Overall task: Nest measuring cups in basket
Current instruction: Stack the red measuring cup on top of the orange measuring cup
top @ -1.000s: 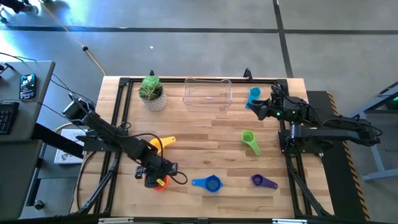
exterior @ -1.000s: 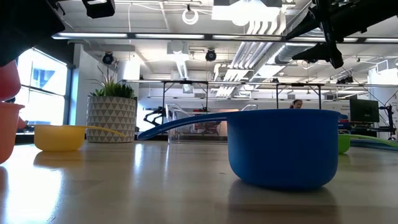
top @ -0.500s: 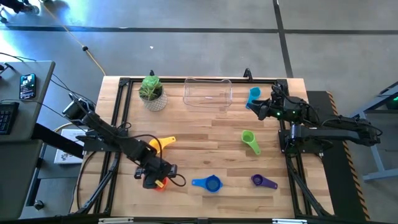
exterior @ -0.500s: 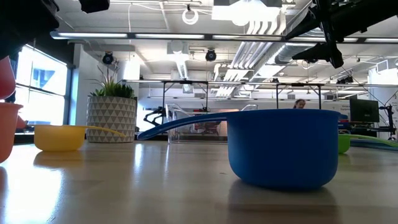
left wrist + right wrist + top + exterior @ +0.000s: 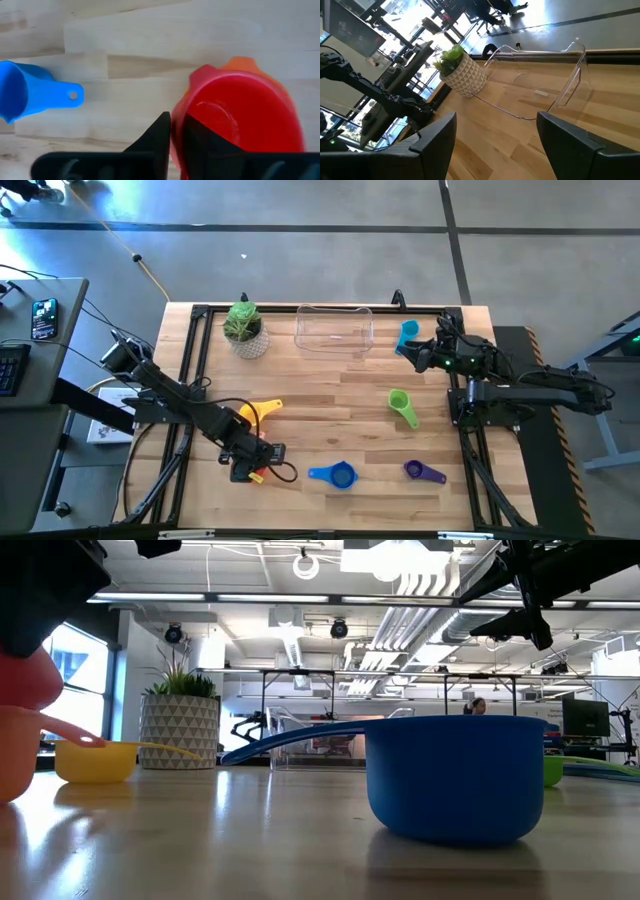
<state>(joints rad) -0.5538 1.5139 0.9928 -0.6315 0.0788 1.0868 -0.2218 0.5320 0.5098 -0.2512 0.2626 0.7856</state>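
Observation:
A red measuring cup [image 5: 240, 115] sits inside an orange cup [image 5: 240, 63] near the table's near left edge. My left gripper [image 5: 176, 120] points steeply down at it and is shut on its rim; in the high view that gripper [image 5: 254, 468] covers most of both cups. The yellow [image 5: 262, 410], blue [image 5: 340, 475], green [image 5: 402, 406], purple [image 5: 422, 471] and light blue [image 5: 407, 332] cups lie apart on the wood. The clear basket [image 5: 334, 328] stands at the far edge. My right gripper [image 5: 495, 135] hovers open near the far right, facing the basket. My left gripper has the red cup's wall at the rim [image 5: 177, 145] between its two fingers, one finger inside the bowl and one outside. The fingers come slanting down from above. The red cup rests in the orange cup [image 5: 18, 750], which stands on the table.
A potted plant [image 5: 244, 328] stands left of the basket at the far edge. A black frame runs round the wooden table [image 5: 330, 395]. Bare wood lies between the cups in the middle.
In the low view the red cup has come further into sight above the orange cup. My left gripper has rolled a little over the two cups while staying in place.

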